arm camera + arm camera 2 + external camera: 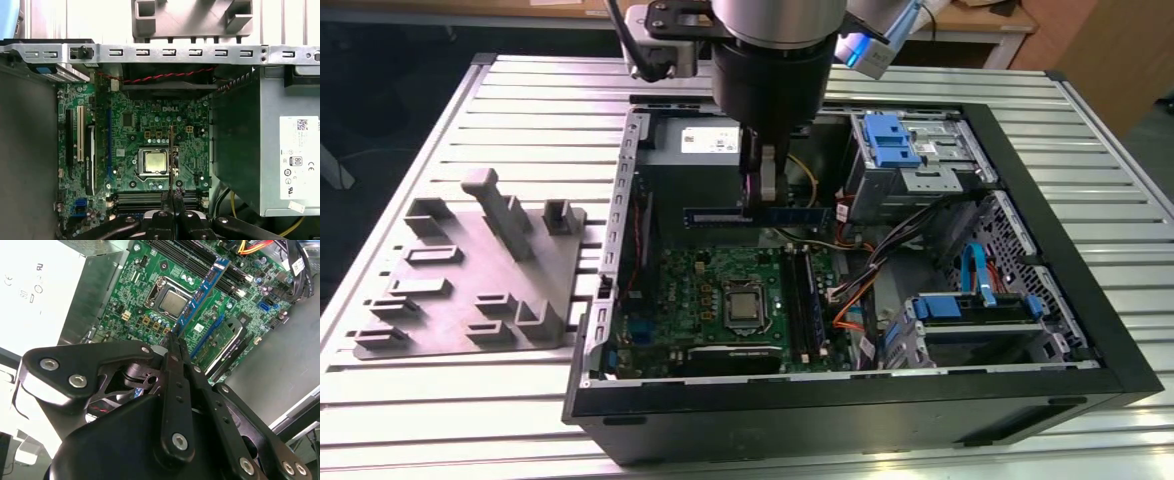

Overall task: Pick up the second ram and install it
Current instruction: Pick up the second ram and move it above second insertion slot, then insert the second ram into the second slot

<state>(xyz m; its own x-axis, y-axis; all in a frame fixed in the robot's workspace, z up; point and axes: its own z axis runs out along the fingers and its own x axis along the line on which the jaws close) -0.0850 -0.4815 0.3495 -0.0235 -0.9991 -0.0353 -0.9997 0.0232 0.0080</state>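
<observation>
We pinch the second ram [797,213] at its middle in our gripper [762,198], with the motherboard [704,278] and CPU [155,161] beneath.

Table [520,100], seemingly metal, bears case [854,405] and tray [467,270].

Metal, plastic and lacquered board are showing in an open case [854,400]

The motherboard [700,285] is shining with glossy green lacquer, and the CPU [155,161] at its middle is showing a smooth, satin silver metal lid. Above the motherboard the ram [714,214] is looking dark blue-green and faintly glossy in the gripper [761,203], whose matt black fingers [175,390] are carrying bright metal screws [180,441]. Beside the motherboard the power supply [250,150] is showing dull grey sheet metal and a white paper label [299,165]. The case is looking matt black outside. Farther from the motherboard, the tray [454,290] is looking like matt grey plastic on a table [520,90] of ribbed pale metal.
</observation>
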